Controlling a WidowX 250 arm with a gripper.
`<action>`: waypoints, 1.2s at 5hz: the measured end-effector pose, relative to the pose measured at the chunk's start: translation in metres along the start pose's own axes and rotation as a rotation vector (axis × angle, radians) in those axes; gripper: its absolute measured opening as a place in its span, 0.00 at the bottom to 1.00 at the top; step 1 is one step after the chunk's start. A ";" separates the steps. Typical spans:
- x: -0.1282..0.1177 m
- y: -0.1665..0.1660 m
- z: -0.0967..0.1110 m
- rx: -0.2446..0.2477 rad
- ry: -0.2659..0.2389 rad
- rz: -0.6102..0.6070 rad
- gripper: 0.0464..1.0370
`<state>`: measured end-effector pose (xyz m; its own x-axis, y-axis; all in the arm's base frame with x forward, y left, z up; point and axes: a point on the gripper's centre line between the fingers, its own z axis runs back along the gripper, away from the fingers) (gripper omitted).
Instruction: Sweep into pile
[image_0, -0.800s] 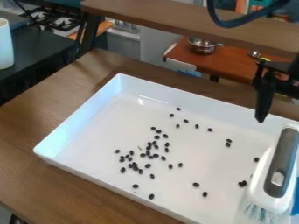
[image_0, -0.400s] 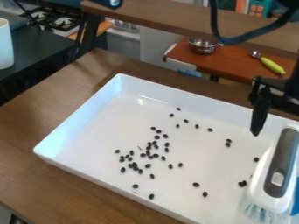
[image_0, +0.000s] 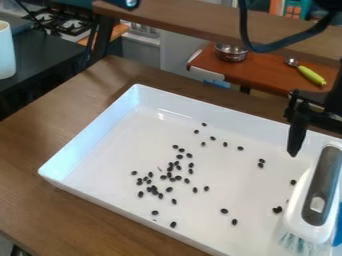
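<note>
Many beans (image_0: 169, 189) lie scattered left of the claw (image_0: 297, 134), whose opening I cannot tell. The tray (image_0: 100, 135)'s walls presumably contain them. Just below the claw, the brush (image_0: 323, 182) rests handle up, bristles down, probably for easy grasping.

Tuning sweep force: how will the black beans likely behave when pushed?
The small black beans look light and hard, so probably a gentle push shifts them. Their rounded, oval shapes suggest some may roll or scatter rather than slide together. The white tray looks smooth, likely offering little grip, though its raised walls should contain strays.
</note>
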<state>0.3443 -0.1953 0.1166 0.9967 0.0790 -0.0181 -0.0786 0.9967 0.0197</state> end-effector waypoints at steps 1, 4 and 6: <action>0.003 -0.001 -0.016 0.016 0.019 0.008 0.96; 0.002 -0.009 -0.044 0.046 0.056 0.014 0.96; 0.006 -0.011 -0.049 0.055 0.043 0.025 0.64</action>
<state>0.3502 -0.2047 0.0676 0.9926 0.1054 -0.0603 -0.1008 0.9921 0.0753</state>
